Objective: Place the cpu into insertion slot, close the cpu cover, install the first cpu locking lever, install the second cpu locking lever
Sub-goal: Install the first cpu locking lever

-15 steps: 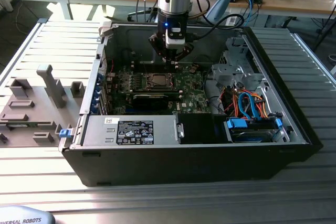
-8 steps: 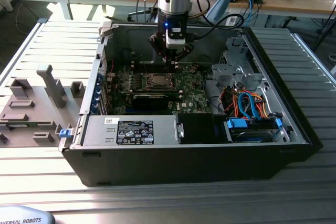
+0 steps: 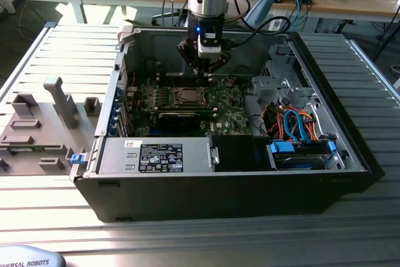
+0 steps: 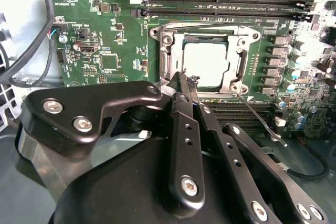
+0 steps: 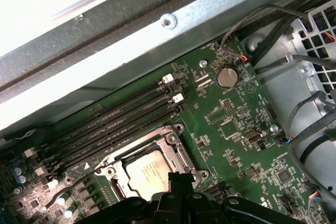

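Gripper [image 4: 182, 80] pinched closed, nothing seen between the fingers, tips at the near edge of the cpu cover [image 4: 239, 61]. The cpu [image 4: 206, 64] lies just ahead of the tips, seated in the insertion slot [image 4: 154, 31] under the lowered cover. A thin locking lever [image 4: 260, 121] stands loose beside the fingers, slanting away from the slot's near corner.

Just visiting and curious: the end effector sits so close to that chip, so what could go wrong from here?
1. The end effector is at the edge of the cpu cover. A slip might scrape the cpu or the green board beside it.
2. The thin wire lever sticks out away from the socket, so it could perhaps get bent or miss its catch.
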Controlling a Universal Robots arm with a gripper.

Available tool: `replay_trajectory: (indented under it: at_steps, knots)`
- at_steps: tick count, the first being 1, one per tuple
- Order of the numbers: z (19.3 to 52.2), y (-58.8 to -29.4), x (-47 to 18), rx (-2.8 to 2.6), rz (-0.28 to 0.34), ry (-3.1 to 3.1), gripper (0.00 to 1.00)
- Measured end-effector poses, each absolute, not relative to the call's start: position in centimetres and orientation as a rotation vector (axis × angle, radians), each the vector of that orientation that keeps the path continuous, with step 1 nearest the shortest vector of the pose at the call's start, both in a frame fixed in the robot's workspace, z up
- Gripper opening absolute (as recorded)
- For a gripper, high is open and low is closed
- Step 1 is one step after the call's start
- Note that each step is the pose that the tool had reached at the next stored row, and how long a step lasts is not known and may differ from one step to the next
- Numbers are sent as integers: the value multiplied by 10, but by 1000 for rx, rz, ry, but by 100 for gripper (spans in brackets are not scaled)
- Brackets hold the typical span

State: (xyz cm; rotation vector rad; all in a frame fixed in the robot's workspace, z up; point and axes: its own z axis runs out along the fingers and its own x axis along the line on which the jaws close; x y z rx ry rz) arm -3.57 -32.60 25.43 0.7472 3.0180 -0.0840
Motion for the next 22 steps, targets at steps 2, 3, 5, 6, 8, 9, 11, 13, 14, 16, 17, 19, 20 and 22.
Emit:
replay_trajectory:
  at_steps: [2,3,5,6,8,9,11,13,14,16,17,19,20,22]
  knots:
    - [254,-326,-36,745,-84,3019,11]
    - [254,-326,-36,743,-84,3019,11]
    - [254,-326,-36,739,-84,3020,11]
    - [254,-326,-36,737,-84,3020,11]
    - [254,-326,-36,735,-84,3021,11]
    - [254,-326,-36,734,-84,3021,11]
    - [254,-326,-36,731,-84,3022,11]
    - [254,-326,-36,727,-84,3023,11]
    - [254,-326,-36,726,-84,3023,11]
    - [254,-326,-36,722,-84,3024,11]
    - [254,-326,-36,721,-84,3024,11]
    - [254,-326,-36,718,-84,3025,11]
    - [254,-326,-36,716,-84,3025,11]
    - [254,-326,-36,714,-83,3026,11]
